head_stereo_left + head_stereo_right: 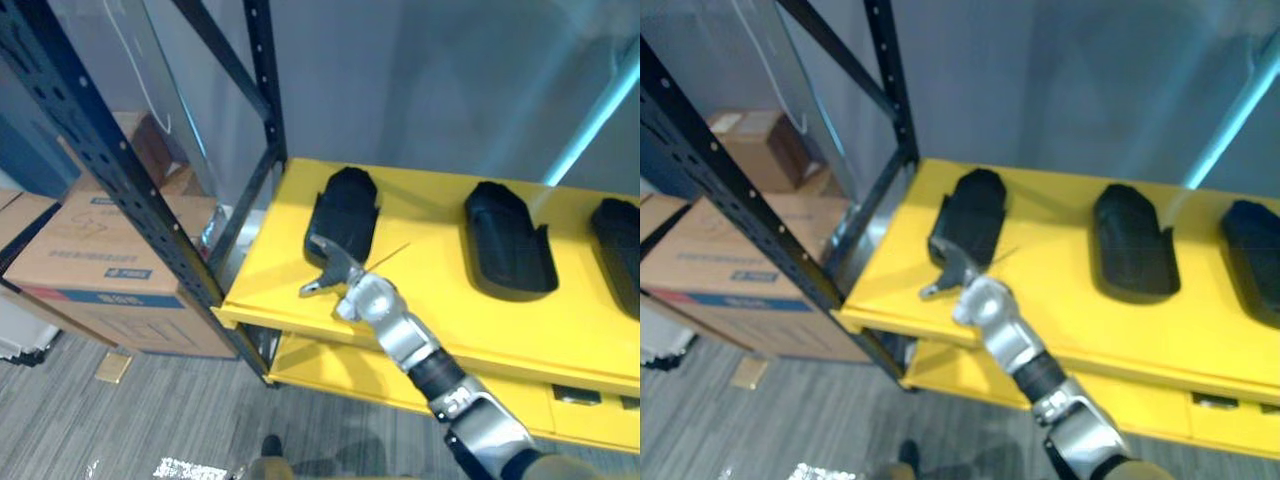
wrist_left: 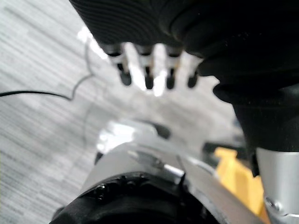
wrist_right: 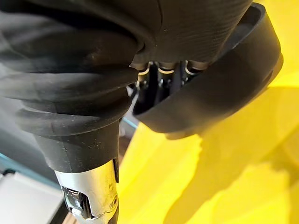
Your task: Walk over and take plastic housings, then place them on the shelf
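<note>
The right arm comes in from the lower right, and the right hand (image 1: 325,262) sits at the near end of the leftmost plastic housing (image 1: 345,205). This black shell lies on the top yellow shelf (image 1: 430,290) towards its left end, lengthwise from front to back. In the right wrist view the hand reaches over the curved rim of this housing (image 3: 224,88) and into its dark hollow, so it is touching the part. How it sits inside is hidden, but it is not gripping the rim, only resting against it. The housing's underside appears to rest on the yellow surface rather than being lifted clear of it. A second housing (image 1: 505,240) lies near the middle of the same shelf, well apart from the first. A third housing (image 1: 618,250) lies at the right edge, and both are untouched. A lower yellow shelf (image 1: 330,365) shows beneath the front lip. The left hand (image 2: 148,77) hangs over the grey carpeted floor (image 1: 100,420), its fingers straight and relaxed in a row, holding nothing. A black perforated rack upright (image 1: 110,170) crosses the left side. Cardboard boxes (image 1: 110,250) stand on the floor beyond it, to the left of the shelf.
</note>
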`<state>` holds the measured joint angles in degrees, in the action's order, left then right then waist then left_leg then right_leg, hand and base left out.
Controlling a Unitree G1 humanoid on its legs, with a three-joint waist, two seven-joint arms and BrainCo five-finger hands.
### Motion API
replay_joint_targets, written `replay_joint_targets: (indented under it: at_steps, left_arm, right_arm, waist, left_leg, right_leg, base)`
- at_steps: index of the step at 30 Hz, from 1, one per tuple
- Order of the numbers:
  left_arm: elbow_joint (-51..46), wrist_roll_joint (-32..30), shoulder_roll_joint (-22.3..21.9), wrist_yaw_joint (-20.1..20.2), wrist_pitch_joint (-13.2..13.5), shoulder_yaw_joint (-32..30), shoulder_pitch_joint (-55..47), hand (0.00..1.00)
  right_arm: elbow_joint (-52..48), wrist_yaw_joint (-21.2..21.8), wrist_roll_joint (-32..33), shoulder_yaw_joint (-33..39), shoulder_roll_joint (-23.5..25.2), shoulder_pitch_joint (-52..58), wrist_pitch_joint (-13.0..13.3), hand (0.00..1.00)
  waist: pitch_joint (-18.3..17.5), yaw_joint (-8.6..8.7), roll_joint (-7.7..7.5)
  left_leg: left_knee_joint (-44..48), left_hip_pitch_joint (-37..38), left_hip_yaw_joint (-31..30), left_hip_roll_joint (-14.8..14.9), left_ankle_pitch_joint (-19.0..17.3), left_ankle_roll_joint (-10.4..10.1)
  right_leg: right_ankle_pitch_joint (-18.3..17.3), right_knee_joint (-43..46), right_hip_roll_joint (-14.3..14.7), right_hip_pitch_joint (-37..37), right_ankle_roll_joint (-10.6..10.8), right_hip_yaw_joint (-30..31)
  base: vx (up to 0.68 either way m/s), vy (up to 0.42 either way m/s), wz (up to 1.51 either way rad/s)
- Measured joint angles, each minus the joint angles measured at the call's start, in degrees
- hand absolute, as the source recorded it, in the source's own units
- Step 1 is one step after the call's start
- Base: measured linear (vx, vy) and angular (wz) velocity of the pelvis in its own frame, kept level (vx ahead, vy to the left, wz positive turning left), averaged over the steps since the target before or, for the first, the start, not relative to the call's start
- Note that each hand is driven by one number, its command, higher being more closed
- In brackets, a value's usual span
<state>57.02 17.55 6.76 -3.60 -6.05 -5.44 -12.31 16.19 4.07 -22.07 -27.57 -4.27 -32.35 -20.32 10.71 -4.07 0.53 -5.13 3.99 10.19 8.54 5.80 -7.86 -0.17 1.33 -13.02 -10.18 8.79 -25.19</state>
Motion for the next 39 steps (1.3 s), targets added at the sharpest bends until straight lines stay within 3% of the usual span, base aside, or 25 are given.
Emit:
replay_joint_targets:
  at_steps: [11,16,19,24,27,30,32,37,39]
  left_arm:
    - [0.0,0.0,0.3,0.0,-0.3,0.8,0.4,0.0]
    - [0.2,0.1,0.4,0.0,0.0,1.3,0.4,0.0]
    - [0.4,0.1,0.4,0.0,0.2,1.3,0.4,0.0]
    - [0.5,0.1,0.4,0.2,0.8,1.2,0.4,0.0]
    - [0.5,0.0,0.4,0.4,1.0,1.1,0.4,0.0]
    - [0.8,0.0,0.5,0.4,1.3,1.1,0.4,0.0]
    - [1.4,-0.1,0.6,0.4,2.0,1.1,0.4,0.0]
    - [2.5,-0.1,1.1,0.2,2.8,1.1,0.4,0.0]
    - [2.6,-0.2,1.4,-0.1,3.4,1.1,0.4,0.0]
  right_arm:
    - [-0.2,-1.7,-0.1,2.0,-1.6,0.8,0.3,0.0]
    - [-2.2,-7.5,0.0,2.1,-3.0,0.9,3.9,0.0]
    - [-5.2,-13.0,0.1,2.2,-3.4,0.9,9.0,0.0]
    - [-11.8,-24.3,1.0,2.9,-3.7,1.2,22.6,0.0]
    - [-15.4,-27.6,1.4,4.9,-3.4,2.7,27.7,0.0]
    - [-16.8,-26.4,5.3,6.3,-3.6,4.7,31.0,0.0]
    - [-18.7,-21.5,10.9,6.4,-4.2,6.9,31.9,0.0]
    - [-20.4,-11.9,21.3,5.4,-4.3,9.5,31.4,0.0]
    - [-20.3,-7.9,25.1,2.3,-4.2,9.7,30.1,0.0]
  waist:
    - [0.0,0.04,-0.01]
    - [0.0,0.03,0.0]
    - [0.0,0.11,0.0]
    - [0.0,0.16,-0.01]
    - [-0.1,0.18,-0.13]
    - [-0.2,0.36,-0.39]
    - [-0.4,0.8,-0.75]
    - [-0.9,1.57,-1.55]
    - [-1.3,1.57,-2.14]
  left_leg:
    - [0.0,-0.1,0.1,0.2,-0.1,0.0]
    - [0.0,-0.3,0.6,0.4,-0.1,0.0]
    - [0.0,-0.1,1.2,0.5,-0.1,0.0]
    - [0.0,-0.1,1.1,0.6,-0.1,0.0]
    - [0.0,0.0,1.0,0.6,-0.1,0.0]
    - [0.0,0.0,1.0,0.7,-0.1,0.0]
    - [0.0,0.1,1.1,0.8,-0.1,0.0]
    - [0.0,0.9,1.6,1.2,0.0,-0.1]
    - [0.0,1.0,2.0,1.8,0.0,-0.2]
  right_leg:
    - [-0.1,0.2,0.1,0.3,-0.1,0.2]
    - [-0.3,1.2,0.2,1.3,-0.2,0.9]
    - [-0.4,1.5,0.2,1.7,-0.4,1.6]
    - [-1.1,2.6,0.1,2.2,-0.1,1.8]
    - [-1.6,3.1,0.0,2.2,-0.2,1.7]
    - [-1.6,3.1,0.1,2.2,-0.2,1.7]
    - [-1.6,3.1,0.2,2.3,-0.2,1.8]
    - [-1.5,3.1,0.5,2.2,-0.2,2.4]
    - [-1.5,3.1,1.1,2.2,-0.5,3.0]
  base:
    - [0.0,0.0,0.0]
    - [0.0,0.0,-0.06]
    - [-0.01,-0.002,-0.1]
    - [0.0,0.0,0.0]
    - [0.0,0.0,0.0]
    - [0.0,0.0,0.0]
    - [0.0,0.0,0.0]
    - [0.0,-0.011,-0.06]
    - [-0.02,-0.017,-0.11]
